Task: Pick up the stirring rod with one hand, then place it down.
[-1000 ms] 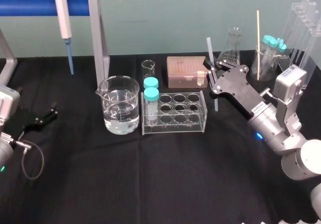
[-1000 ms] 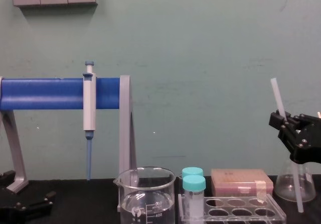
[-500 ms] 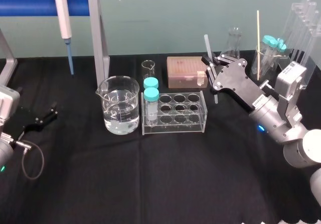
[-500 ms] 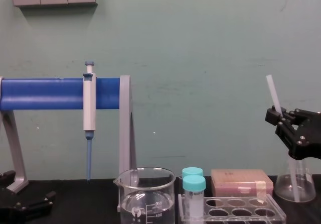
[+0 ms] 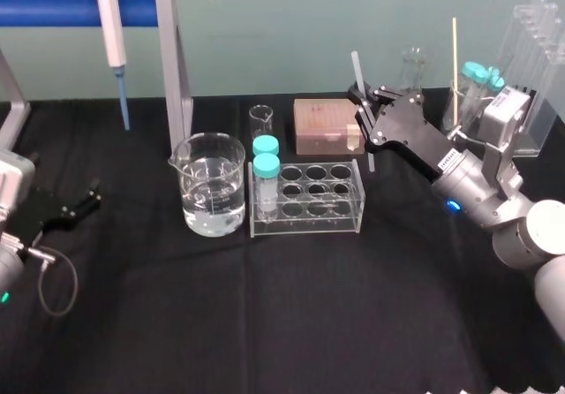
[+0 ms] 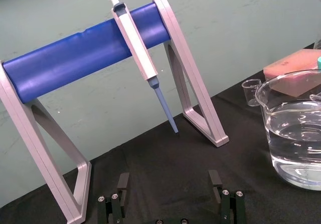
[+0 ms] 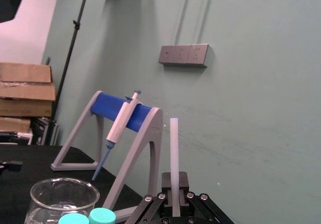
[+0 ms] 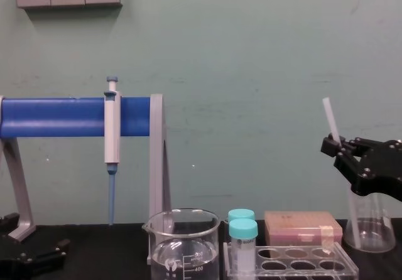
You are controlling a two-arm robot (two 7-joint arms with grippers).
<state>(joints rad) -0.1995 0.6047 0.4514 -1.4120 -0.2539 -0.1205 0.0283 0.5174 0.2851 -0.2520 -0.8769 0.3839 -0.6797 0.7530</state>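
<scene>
Stirring rod (image 5: 357,71) (near-upright) in right gripper (image 5: 365,114)

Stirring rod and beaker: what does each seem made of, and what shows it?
The stirring rod, in the right gripper: translucent whitish, matte; glass or plastic, unclear. The beaker: clear glossy glass, probably; water shows through. Left gripper parked at far left.

The right end effector (image 7: 175,185) grips the stirring rod (image 7: 174,151) upright; behind, a pipette (image 7: 119,125) hangs on a blue-barred stand (image 7: 154,118).
</scene>
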